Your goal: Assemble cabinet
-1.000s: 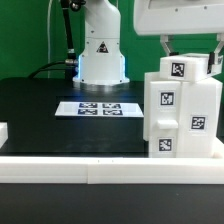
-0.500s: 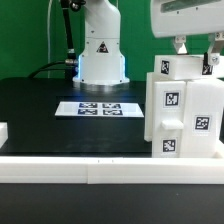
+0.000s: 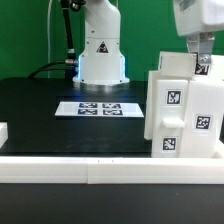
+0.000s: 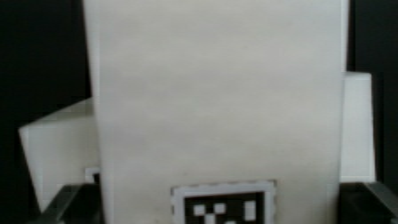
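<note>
The cabinet [image 3: 185, 110] is a large white box with black-and-white tags, standing on the black table at the exterior view's right. My gripper [image 3: 203, 62] comes down from above onto its raised top part. In the wrist view, a tall white panel of the cabinet [image 4: 214, 90] with a tag at its lower end fills the space between my dark fingers [image 4: 68, 203]. My gripper [image 4: 222, 205] is shut on that panel. The cabinet's inner shelves are hidden.
The marker board [image 3: 100, 108] lies flat on the black table in front of the white robot base [image 3: 102, 50]. A long low white rail [image 3: 70, 165] edges the table's front. A small white block [image 3: 3, 133] sits at the exterior view's left edge.
My gripper has turned with the cabinet's top part. The cabinet has shifted slightly right, and the tag on its top part is partly hidden.
</note>
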